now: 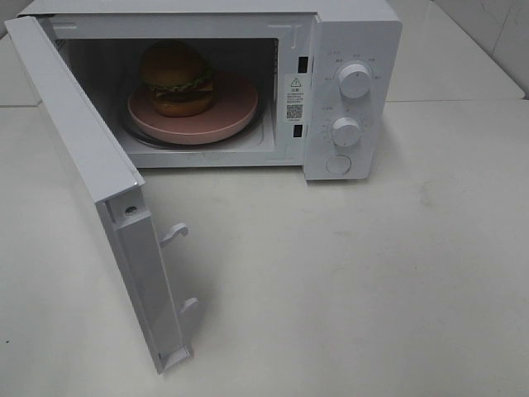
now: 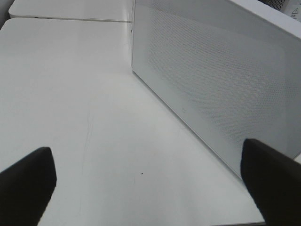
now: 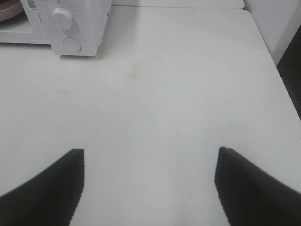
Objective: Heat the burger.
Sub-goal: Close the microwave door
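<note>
Left gripper (image 2: 146, 146) is spread as wide as I ever get it, with nothing between its fingers (image 2: 28, 183). I see only bare table (image 2: 94, 94) beneath. Just beside one finger runs a white perforated panel (image 2: 211, 75) of the microwave (image 1: 355, 25), standing upright on the table. From that wrist view I can't tell whether it is the door or a side wall.

Right gripper (image 3: 150, 150) is well open too and holds nothing, hanging over plain table. Well ahead of it, toward the left arm's side, I see the microwave's front corner with a knob (image 3: 62, 14) and a round button (image 3: 71, 44) below it.

From the high camera, the door (image 1: 83, 157) is swung fully out toward the left arm's side, its two latch hooks (image 1: 175, 234) pointing across the table. Inside the cavity the burger (image 1: 175, 74) sits upright on a pink plate (image 1: 235, 112), toward the plate's door-side half. The plate rests on the glass tray (image 1: 139, 137). Both grippers are well apart from the burger, which lies far ahead of them inside the open microwave.
</note>
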Controlling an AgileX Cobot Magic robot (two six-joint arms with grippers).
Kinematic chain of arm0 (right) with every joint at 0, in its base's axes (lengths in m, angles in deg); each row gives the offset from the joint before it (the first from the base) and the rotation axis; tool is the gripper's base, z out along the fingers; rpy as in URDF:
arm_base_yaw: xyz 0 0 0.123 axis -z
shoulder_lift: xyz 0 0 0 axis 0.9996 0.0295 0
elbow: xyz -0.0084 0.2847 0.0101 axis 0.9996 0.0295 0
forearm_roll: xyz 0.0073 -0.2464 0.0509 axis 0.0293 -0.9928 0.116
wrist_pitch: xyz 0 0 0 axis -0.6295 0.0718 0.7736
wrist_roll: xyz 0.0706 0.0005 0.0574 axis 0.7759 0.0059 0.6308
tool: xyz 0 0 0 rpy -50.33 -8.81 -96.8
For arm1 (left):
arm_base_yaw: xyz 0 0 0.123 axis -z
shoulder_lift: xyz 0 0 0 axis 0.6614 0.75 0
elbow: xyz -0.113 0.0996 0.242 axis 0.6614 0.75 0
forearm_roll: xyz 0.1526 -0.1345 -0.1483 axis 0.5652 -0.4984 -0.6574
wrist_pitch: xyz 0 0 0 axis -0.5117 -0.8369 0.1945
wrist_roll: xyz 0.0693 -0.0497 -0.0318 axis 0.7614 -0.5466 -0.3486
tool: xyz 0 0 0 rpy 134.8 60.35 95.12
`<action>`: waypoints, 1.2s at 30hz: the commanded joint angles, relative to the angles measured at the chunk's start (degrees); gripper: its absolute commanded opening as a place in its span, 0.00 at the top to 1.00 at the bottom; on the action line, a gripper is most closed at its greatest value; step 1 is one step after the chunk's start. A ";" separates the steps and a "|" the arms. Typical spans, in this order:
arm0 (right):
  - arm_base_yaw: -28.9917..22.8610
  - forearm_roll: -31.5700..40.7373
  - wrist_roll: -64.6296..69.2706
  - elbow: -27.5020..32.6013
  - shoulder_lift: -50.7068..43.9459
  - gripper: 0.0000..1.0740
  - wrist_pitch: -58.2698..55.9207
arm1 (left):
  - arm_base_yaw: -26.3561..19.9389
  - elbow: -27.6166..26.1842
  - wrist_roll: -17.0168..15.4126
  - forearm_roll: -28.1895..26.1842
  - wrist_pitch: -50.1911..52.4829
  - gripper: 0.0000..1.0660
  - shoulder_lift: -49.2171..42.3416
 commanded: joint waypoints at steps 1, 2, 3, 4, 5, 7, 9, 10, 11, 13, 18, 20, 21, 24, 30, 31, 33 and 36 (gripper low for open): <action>0.17 -0.06 -0.74 0.11 -1.49 0.30 0.00 | -0.23 0.23 0.00 -0.34 0.52 0.06 -1.15; 0.17 -0.06 -0.74 0.11 -1.49 0.30 0.00 | -0.23 0.23 0.00 -0.34 0.52 0.06 -1.15; 0.17 -0.06 -0.74 0.11 -1.49 0.30 0.00 | -0.23 0.23 0.00 -0.34 0.52 0.06 -1.15; 0.17 -0.06 -0.74 0.11 -1.49 0.30 0.00 | -0.23 0.23 0.00 -0.34 0.52 0.06 -1.15; 0.17 -0.06 -0.74 0.11 -1.49 0.30 0.00 | -0.23 0.23 0.00 -0.34 0.52 0.06 -1.15; 0.17 -0.06 -0.74 0.11 -1.49 0.30 0.00 | -0.23 0.23 0.00 -0.34 0.52 0.06 -1.15; 0.17 -0.06 -0.74 0.11 -1.49 0.30 0.00 | -0.23 0.23 0.00 -0.34 0.52 0.06 -1.15; 0.17 -0.06 -0.74 0.11 -1.49 0.30 0.00 | -0.23 0.23 0.00 -0.34 0.52 0.06 -1.15; 0.17 -0.06 -0.74 0.11 -1.49 0.30 0.00 | -0.23 0.23 0.00 -0.34 0.52 0.06 -1.15; 0.17 -0.06 -0.74 0.11 -1.49 0.30 0.00 | -0.23 0.23 0.00 -0.34 0.52 0.06 -1.15; 0.17 -0.06 -0.74 0.11 -1.49 0.30 0.00 | -0.23 0.23 0.00 -0.34 0.52 0.06 -1.15; 0.17 -0.06 -0.74 0.11 -1.49 0.30 0.00 | -0.23 0.23 0.00 -0.34 0.52 0.06 -1.15; 0.17 -0.06 -0.74 0.11 -1.49 0.30 0.00 | -0.23 0.23 0.00 -0.34 0.52 0.06 -1.15; 0.17 -0.06 -0.74 0.11 -1.49 0.30 0.00 | -0.23 0.23 0.00 -0.34 0.52 0.06 -1.15; 0.17 -0.06 -0.74 0.11 -1.49 0.30 0.00 | -0.23 0.23 0.00 -2.35 0.63 0.06 -1.15; 0.17 -0.06 -0.74 0.11 -1.49 0.30 0.00 | -0.23 0.23 0.00 -2.35 0.63 0.06 -1.15; 0.17 -0.06 -0.74 0.11 -1.49 0.30 0.00 | -0.23 0.23 0.00 -2.69 0.74 0.06 -1.15; 0.17 -0.06 -0.74 0.11 -1.49 0.30 0.00 | -0.23 0.23 0.00 -2.92 0.69 0.06 -1.15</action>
